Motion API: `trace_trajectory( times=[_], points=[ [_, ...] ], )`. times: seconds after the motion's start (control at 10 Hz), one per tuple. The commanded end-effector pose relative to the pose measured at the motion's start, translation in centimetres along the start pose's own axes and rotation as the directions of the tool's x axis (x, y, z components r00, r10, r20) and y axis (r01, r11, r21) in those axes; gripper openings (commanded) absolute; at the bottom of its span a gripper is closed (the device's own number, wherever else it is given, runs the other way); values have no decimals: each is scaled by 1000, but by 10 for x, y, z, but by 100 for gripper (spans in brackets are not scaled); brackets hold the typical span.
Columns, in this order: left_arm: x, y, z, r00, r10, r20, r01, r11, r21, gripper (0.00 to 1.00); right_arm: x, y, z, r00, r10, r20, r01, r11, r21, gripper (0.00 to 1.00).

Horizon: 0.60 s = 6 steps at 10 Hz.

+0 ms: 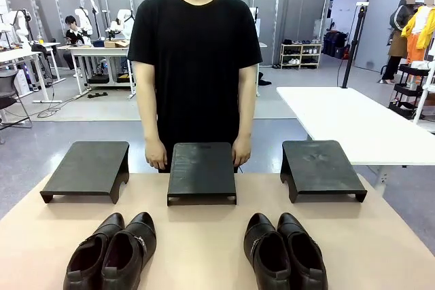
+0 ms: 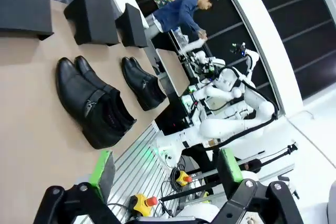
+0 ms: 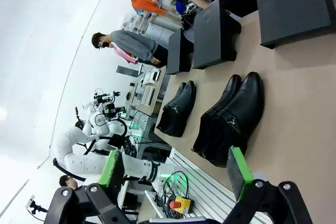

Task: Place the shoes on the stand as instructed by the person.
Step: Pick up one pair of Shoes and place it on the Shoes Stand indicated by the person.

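**Both claws wide, shoes waiting on the table**

Your left claw [image 2: 165, 165] stands spread, with nothing between its green pads [image 2: 102, 165]. Ahead of it, just past one fingertip, lies the left pair [image 1: 112, 252]: glossy black leather, toes toward the person [image 1: 196, 52], with a strap and small metal buckle on the side. Farther ahead sit three black stands [image 1: 202, 171], and the person's hands [image 1: 155, 154] are at the middle one. The right pair [image 1: 284, 252], equally glossy, lies on the table [image 1: 204, 236] ahead of your right claw [image 3: 174, 166], which is also spread and empty. Any print on the shoes is too small to read.
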<state>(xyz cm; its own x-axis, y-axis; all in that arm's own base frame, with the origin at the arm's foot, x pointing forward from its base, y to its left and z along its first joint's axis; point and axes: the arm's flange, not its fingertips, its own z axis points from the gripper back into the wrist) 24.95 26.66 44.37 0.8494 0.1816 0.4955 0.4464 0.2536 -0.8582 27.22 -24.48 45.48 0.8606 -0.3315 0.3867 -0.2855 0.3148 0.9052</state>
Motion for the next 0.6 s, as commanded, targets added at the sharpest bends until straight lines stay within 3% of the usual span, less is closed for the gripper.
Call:
trace_trajectory(
  times=[0.0, 0.2, 0.5],
  points=[
    [-1, -10, 13, 1000, -17, 1, 16, 1000, 8, 100, -5, 3, 8, 1000, 5, -5, -5, 999, -41, 100],
    [4, -12, 12, 1000, -5, -1, 5, 1000, 18, 100, -1, 7, 5, 999, 36, -10, -36, 997, -69, 100],
    [-4, -5, 13, 1000, -3, 27, 2, 1000, 22, 100, -3, 0, 9, 1000, -5, 12, 5, 1000, -25, 100]
  ],
)
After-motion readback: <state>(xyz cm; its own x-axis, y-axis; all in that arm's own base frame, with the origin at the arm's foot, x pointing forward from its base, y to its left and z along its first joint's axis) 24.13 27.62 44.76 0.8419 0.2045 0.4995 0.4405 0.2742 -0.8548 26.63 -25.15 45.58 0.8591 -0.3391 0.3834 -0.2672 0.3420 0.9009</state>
